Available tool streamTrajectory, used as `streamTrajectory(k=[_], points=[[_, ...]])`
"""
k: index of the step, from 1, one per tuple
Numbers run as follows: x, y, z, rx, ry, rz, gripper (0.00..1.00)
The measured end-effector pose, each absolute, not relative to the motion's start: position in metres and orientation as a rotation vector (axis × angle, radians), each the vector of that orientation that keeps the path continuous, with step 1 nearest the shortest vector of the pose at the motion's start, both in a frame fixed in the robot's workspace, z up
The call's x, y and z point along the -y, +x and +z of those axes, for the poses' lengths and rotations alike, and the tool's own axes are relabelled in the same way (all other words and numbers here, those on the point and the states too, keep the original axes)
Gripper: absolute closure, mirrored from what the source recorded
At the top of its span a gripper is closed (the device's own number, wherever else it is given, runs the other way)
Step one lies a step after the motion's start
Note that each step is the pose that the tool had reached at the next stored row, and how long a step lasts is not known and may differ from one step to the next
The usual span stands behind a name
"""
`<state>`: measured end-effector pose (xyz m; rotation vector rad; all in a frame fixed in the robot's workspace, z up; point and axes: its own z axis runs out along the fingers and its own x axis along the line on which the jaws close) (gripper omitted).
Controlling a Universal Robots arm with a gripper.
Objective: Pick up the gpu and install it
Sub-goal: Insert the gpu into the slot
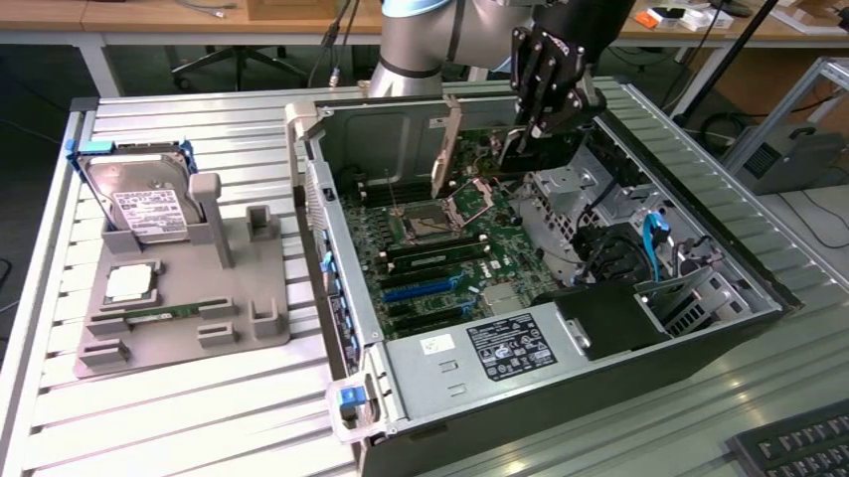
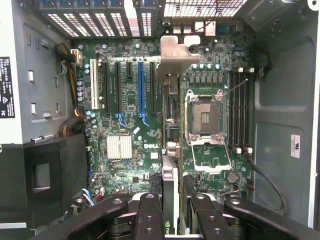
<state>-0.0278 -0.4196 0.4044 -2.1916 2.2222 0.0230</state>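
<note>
Exterior view, starting at its left: a grey moulded fixture tray [image 1: 253, 328] on the slatted aluminium table [image 1: 173, 417] carries a silver hard drive with a white label [image 1: 149, 211], a small square processor chip [image 1: 129, 283] and a narrow green RAM stick [image 1: 157, 316]. Beside it lies the open grey-and-black computer case [image 1: 338, 229] with its green motherboard [image 1: 458, 258] exposed.

Over the far part of the case hangs the black two-fingered gripper [image 1: 520, 139], clamped on the gpu [image 1: 448, 149], a thin flat card with a brownish back and a silver end bracket. The card hangs clear above the board with its bracket toward the case's rear wall. In the wrist view it runs edge-on between the fingers [image 2: 150, 210], parallel to the black and blue expansion slots [image 2: 140, 85] and just beside the open metal CPU socket [image 2: 206, 117].

The card seems to be held at one end, so it may pivot in the grip. If so, the bracket could catch the rear slot grille, or the edge connector could miss its slot and strike the bare socket.

The connector edge, and any slot directly beneath the card, are hidden by the card itself. How the card lines up with a slot is hard to judge. At the far right a black keyboard [image 1: 796, 447] is cut off.
</note>
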Motion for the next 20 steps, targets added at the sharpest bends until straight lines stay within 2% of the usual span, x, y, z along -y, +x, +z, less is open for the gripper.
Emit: streamTrajectory(k=[20], points=[[0.4239, -0.0304, 0.3989, -2.222, -2.192, 0.023, 0.73]])
